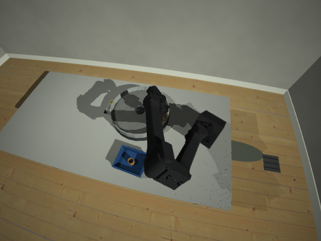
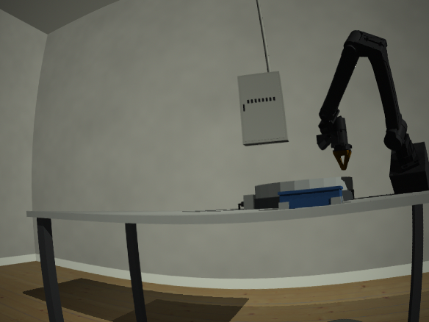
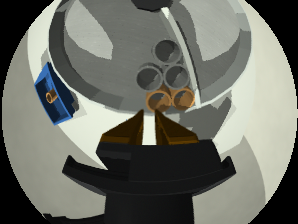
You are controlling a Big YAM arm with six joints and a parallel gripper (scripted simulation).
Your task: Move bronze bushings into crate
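The grey round turntable [image 1: 140, 113] carries three grey bushings [image 3: 162, 66] and two bronze bushings [image 3: 170, 99], clustered near its rim. My gripper [image 2: 343, 167] hangs a short way above the turntable's rim, apart from them, with its fingers drawn to a narrow point and nothing between them. In the wrist view the fingertips sit just below the two bronze bushings. The blue crate [image 1: 130, 162] stands in front of the turntable and holds one bronze bushing [image 1: 129, 159]. The crate also shows in the wrist view [image 3: 53, 96].
The arm's black base [image 1: 170, 173] stands right of the crate, and its upper link crosses over the turntable's right side. A grey wall cabinet [image 2: 262, 108] hangs behind the table. The turntable has a low raised rim.
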